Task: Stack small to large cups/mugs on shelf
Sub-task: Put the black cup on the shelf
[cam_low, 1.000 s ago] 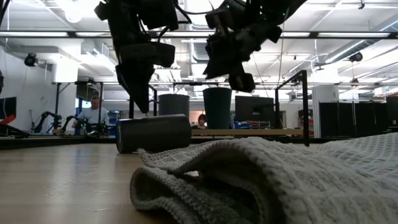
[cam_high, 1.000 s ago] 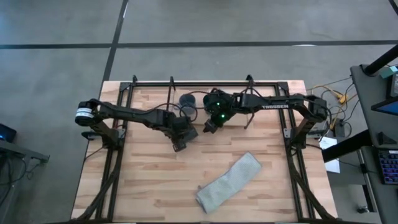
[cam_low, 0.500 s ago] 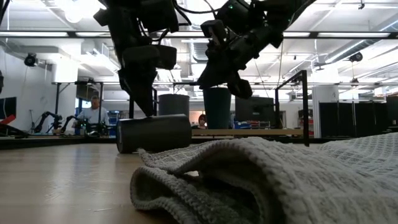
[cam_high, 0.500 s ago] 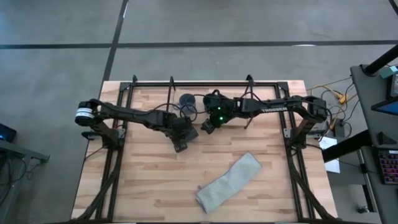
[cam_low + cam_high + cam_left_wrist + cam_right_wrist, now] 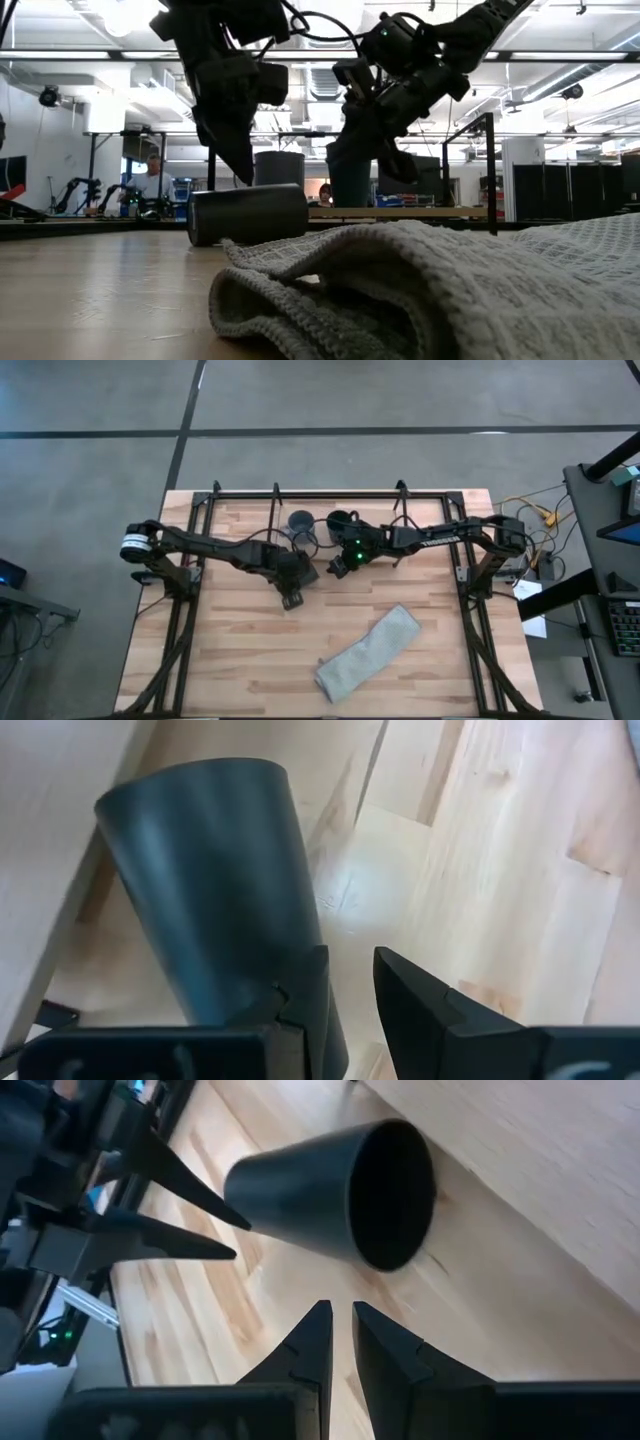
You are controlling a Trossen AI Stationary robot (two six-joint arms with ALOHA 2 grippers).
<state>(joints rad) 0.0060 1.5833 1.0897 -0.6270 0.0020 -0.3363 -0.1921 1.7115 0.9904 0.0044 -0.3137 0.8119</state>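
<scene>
The black cup (image 5: 247,214) is laid on its side on the bench (image 5: 250,650), mouth toward the right tool (image 5: 340,1342), narrowly parted; the left tool (image 5: 350,995) likewise, empty.

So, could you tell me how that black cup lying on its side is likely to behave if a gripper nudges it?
The black cup lies on its side on the wooden tabletop, so a sideways nudge would probably set it rolling. It tapers toward its base, so it would likely curve rather than run straight. Its smooth, slightly glossy wall may slip between the left gripper's fingers.
</scene>
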